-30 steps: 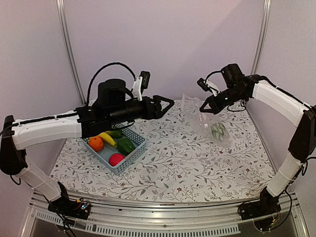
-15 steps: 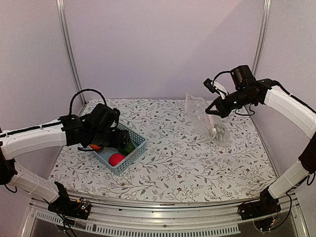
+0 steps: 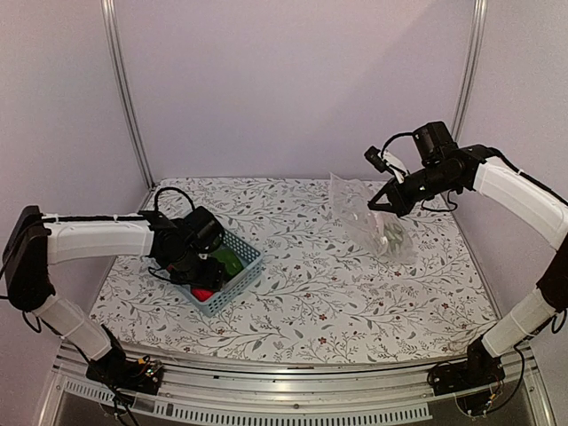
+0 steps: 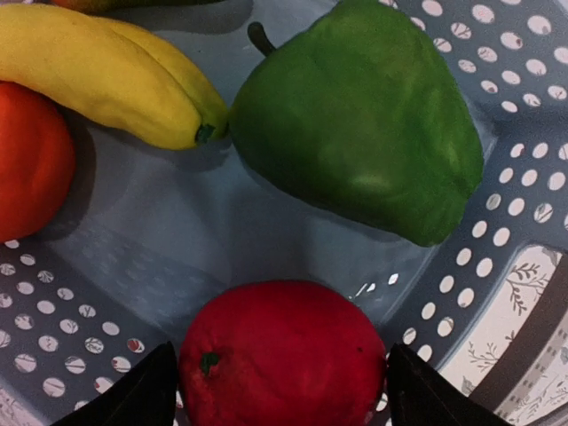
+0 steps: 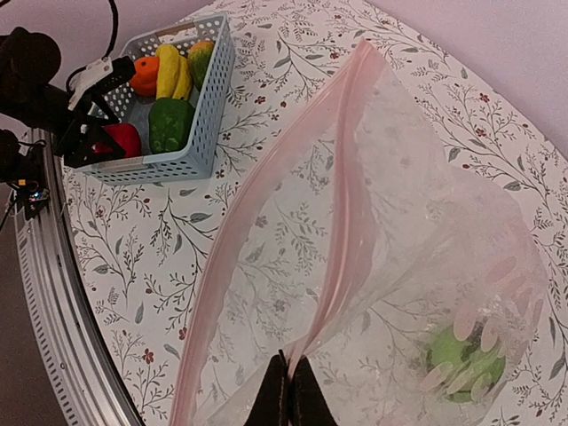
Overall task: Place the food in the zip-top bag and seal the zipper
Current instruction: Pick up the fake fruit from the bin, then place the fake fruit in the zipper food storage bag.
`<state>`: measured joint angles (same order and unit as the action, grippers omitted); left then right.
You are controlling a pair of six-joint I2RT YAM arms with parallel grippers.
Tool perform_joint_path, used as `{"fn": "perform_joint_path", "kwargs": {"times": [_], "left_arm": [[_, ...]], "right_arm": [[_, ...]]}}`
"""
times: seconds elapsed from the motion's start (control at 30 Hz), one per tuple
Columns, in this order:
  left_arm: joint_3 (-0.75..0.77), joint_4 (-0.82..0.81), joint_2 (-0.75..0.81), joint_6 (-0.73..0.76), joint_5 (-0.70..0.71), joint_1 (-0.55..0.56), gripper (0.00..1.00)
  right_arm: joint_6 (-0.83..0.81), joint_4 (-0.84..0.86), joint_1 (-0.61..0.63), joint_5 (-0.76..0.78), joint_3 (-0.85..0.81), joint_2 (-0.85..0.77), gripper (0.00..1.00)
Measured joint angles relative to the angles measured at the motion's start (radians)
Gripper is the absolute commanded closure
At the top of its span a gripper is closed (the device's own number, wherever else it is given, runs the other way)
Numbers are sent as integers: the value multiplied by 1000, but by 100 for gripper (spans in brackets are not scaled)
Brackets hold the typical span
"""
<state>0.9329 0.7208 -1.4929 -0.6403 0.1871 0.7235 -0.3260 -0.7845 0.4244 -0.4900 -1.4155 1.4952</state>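
Two arms are working over a floral-print tablecloth (image 3: 328, 293), plain lilac walls (image 3: 293, 80) and metal posts (image 3: 124, 89) standing behind. Left gripper (image 4: 280, 386) is hanging wide open in the blue basket (image 4: 497, 222), red ball (image 4: 282, 351) lying between its fingers (image 4: 133, 395), green pepper (image 4: 355, 115), banana (image 4: 98, 71) and orange (image 4: 27, 160) just beyond the tips. Right gripper (image 5: 290, 390) is pinching the zip-top bag (image 5: 399, 222) shut-fingered at its pink zipper (image 5: 337, 257); a green piece (image 5: 453, 355) is sitting inside, well below the fingertips.

Bag (image 3: 377, 222): clear, crinkly, at the table's (image 3: 311, 293) 2 o'clock, mouth edge lifted, lower end on the table. Zipper (image 5: 335, 231): pale pink strip, unsealed, tracks parted, meeting at 12 o'clock in right wrist view. One light green piece (image 5: 461, 359) sits inside at 5 o'clock. The rest is in the basket (image 5: 210, 98) at the table's 8 o'clock. Left wrist view: red ball (image 4: 282, 355) 6 o'clock, pepper (image 4: 359, 115) 1 o'clock, banana (image 4: 115, 75) 10 o'clock, orange (image 4: 31, 160) 9 o'clock.
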Motion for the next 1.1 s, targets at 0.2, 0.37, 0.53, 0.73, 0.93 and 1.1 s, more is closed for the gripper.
{"fn": "perform_joint_path", "kwargs": {"times": [0.2,0.37,0.53,0.73,0.93,1.1], "left_arm": [[5,-10,-47,27,-28,-5,45],[60,16,-68,46,-35,-6,55],[194,68,-55,65,-6,-4,57],[345,9,35,112,27,45,57],[318,-349,107,165,-69,172,60],[297,-684,48,211,-137,258,60]], "right_arm": [[-4,0,0,-8,1,0,100],[-4,-1,0,-11,1,0,100],[-5,-1,0,-11,1,0,100],[-6,-2,0,-11,1,0,100],[-8,-12,0,-16,0,0,100],[-9,-35,1,-21,-18,0,100]]}}
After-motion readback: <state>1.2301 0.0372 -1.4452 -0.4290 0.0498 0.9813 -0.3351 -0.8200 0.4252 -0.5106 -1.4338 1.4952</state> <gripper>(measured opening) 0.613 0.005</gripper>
